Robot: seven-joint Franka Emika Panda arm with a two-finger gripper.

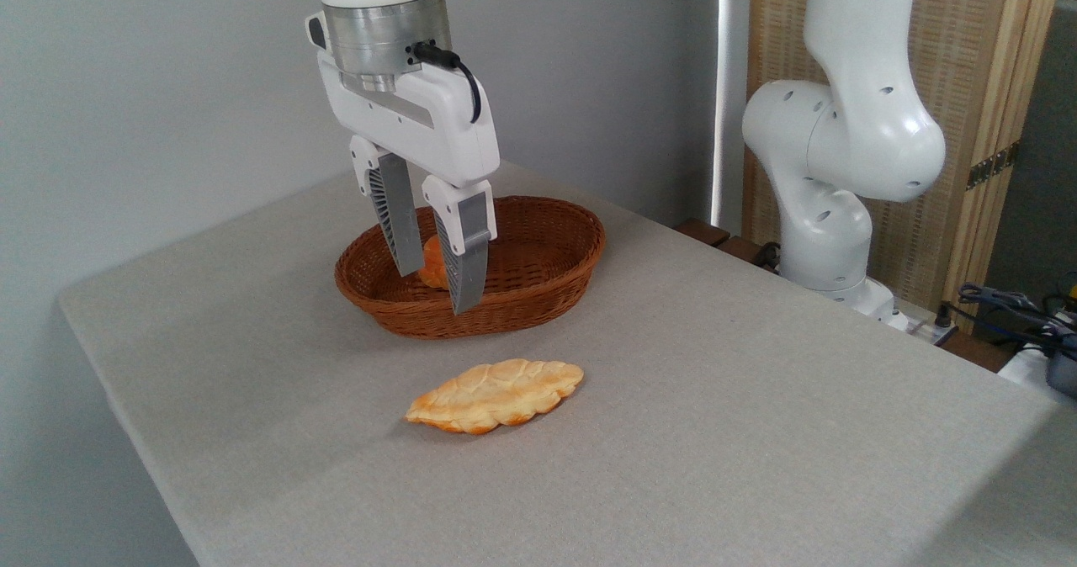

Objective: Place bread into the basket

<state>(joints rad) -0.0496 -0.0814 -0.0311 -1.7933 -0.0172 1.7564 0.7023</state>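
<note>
Grey table (757, 432) is holding bread (496, 395) beside the basket (538, 298); we are hovering our gripper (437, 285), spread and empty, ready to descend.

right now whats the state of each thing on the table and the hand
bread: lying flat on the table, outside the basket, untouched
basket: upright, holds an orange-brown item, mostly hidden behind the fingers
hand: open, empty, fingers pointing down over the basket
table: grey cloth, bearing bread and basket

The jaws hide most of an orange-brown piece (432, 269) in the basket (547, 289).
</note>
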